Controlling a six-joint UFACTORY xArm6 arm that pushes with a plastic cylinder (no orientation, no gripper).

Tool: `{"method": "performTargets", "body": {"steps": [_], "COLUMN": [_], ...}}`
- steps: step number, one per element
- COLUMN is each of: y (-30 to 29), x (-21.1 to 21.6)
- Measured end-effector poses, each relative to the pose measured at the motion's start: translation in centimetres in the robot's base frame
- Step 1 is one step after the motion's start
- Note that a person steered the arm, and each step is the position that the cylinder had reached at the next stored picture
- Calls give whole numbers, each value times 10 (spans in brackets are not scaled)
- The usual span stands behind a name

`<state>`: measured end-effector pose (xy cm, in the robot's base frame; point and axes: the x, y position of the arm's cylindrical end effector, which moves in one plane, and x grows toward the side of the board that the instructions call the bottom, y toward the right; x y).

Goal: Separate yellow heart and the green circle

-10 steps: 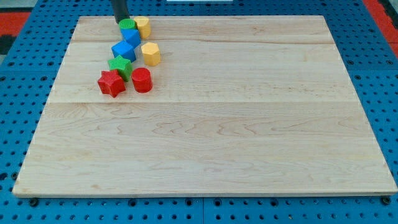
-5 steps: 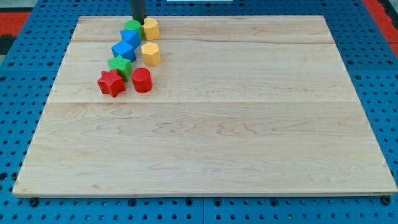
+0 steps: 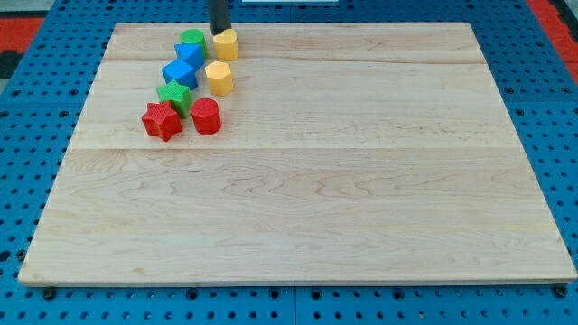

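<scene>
Wooden board [image 3: 361, 181], upper left of frame, my tip [image 3: 219, 32] touching yellow heart [image 3: 226, 44] on its far side, green circle [image 3: 191, 39] just left, apart, rod grips nothing, no writing readable.

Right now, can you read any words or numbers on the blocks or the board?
None. No words, numbers or signs show in the camera view.
The wooden board shows only grain.
The yellow heart, green circle and the other blocks have plain coloured faces.
The blue pegboard around the board shows only holes.
My tip is a plain dark rod touching the yellow heart at its top-left edge.
</scene>
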<state>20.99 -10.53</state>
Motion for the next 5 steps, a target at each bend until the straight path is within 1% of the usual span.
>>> {"method": "performTargets", "body": {"steps": [2, 4, 5], "y": [1, 1, 4], "x": [0, 13, 5]}}
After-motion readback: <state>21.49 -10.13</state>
